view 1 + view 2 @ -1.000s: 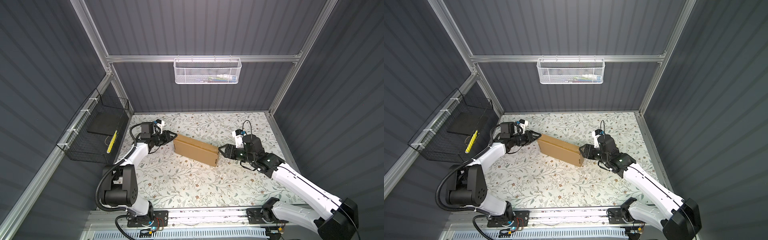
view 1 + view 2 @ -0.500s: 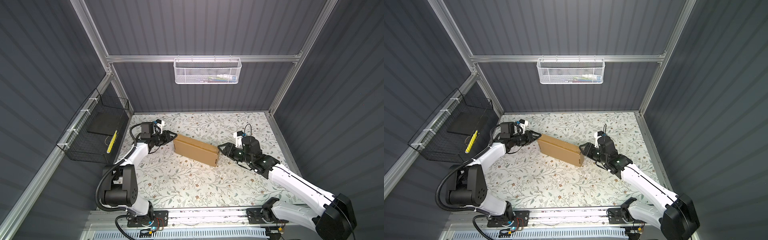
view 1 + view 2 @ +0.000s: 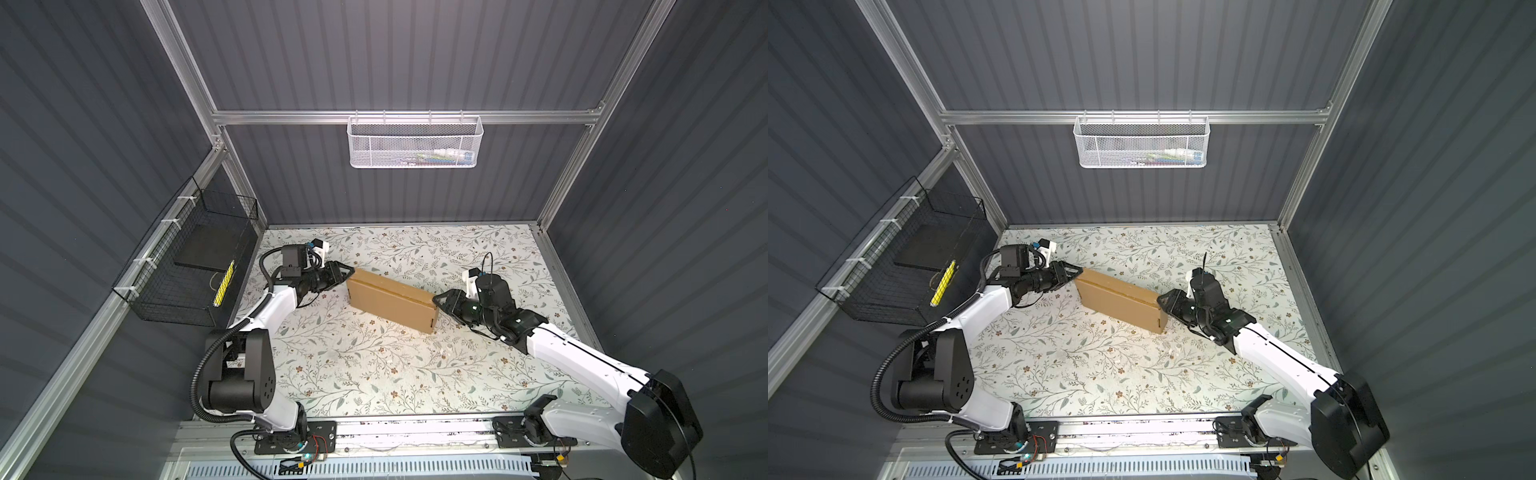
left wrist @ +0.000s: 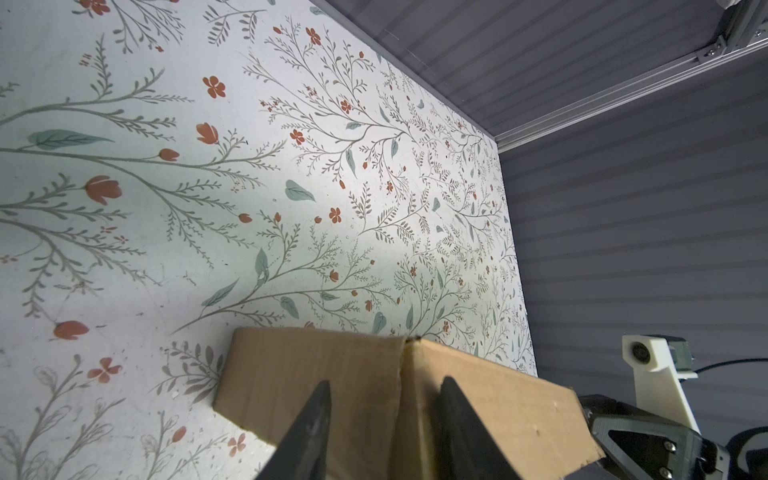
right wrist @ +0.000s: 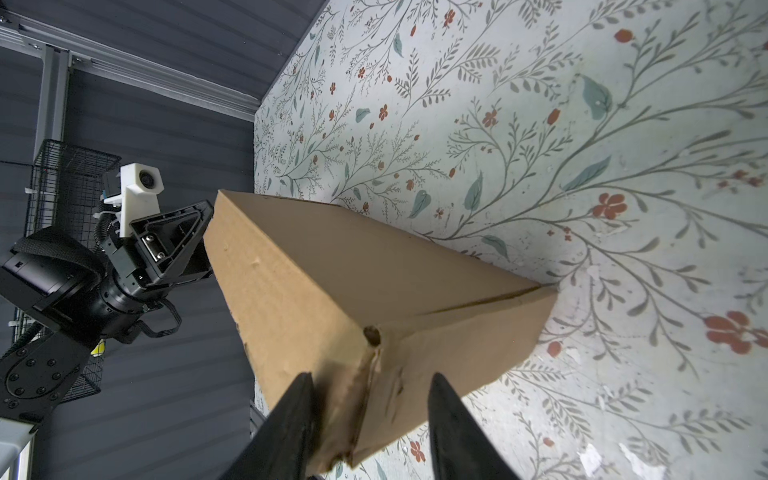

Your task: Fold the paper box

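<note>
Box (image 3: 390, 300): closed, on table (image 3: 374, 374) between both grippers
Left gripper (image 3: 350, 274): jaws part-spread astride end corner; pinch unclear
Right gripper (image 3: 437, 302): likewise, opposite corner
Tip: press ends evenly, keep flaps tucked

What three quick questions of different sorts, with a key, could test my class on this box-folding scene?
1. True or false: the paper box lies as a flat, unfolded sheet.
2. Where are the left gripper and the right gripper? A) both at one end of the box; B) at opposite ends of the box; C) raised high above the box.
3. Fill in: the yellow item lies in the ___ wire basket.
Key: 1 false, it is folded into a closed box shape; 2 B; 3 black.
</note>
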Motion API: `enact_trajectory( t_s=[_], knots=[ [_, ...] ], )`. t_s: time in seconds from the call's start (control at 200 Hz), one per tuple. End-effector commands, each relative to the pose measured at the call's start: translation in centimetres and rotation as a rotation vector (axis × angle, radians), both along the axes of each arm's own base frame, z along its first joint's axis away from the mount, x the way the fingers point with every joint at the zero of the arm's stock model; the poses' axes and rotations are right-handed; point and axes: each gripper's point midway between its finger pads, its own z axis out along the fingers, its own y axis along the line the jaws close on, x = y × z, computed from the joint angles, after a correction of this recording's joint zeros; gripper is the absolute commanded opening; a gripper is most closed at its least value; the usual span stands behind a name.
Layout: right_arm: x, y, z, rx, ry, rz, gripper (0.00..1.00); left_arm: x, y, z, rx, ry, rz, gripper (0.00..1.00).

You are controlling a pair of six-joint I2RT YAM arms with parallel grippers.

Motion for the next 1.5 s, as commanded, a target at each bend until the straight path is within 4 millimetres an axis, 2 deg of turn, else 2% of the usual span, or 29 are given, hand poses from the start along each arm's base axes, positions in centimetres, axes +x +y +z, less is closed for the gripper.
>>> enact_trajectory(
  t_s=[0.0, 0.48, 0.75, 0.981, 1.261, 1.491],
  knots=[
    [0.0, 0.1, -0.4, 0.017, 0.007, 0.003, 0.44, -1.0, 0.1, -2.2, 0.014, 0.08, 0.012, 0.43],
    [-0.4, -0.1, -2.9, 0.016, 0.036, -0.002, 0.29, -1.2, 0.0, -2.6, 0.009, 0.087, 0.016, 0.45],
    [-0.4, -0.9, -4.3, -0.02, 0.047, -0.013, 0.23, -1.2, 0.0, -2.7, 0.0, 0.09, 0.023, 0.49],
    [-0.1, -1.4, -4.5, -0.037, 0.047, -0.013, 0.23, -0.6, -0.2, -0.9, -0.025, 0.059, 0.023, 0.51],
    [0.1, -1.5, -3.8, -0.047, 0.04, -0.003, 0.23, -0.2, -0.4, 1.8, -0.041, 0.013, 0.008, 0.52],
    [0.1, -1.6, -3.6, -0.053, 0.037, 0.0, 0.23, -0.2, 0.4, 2.6, 0.002, -0.009, 0.009, 0.51]
  ],
)
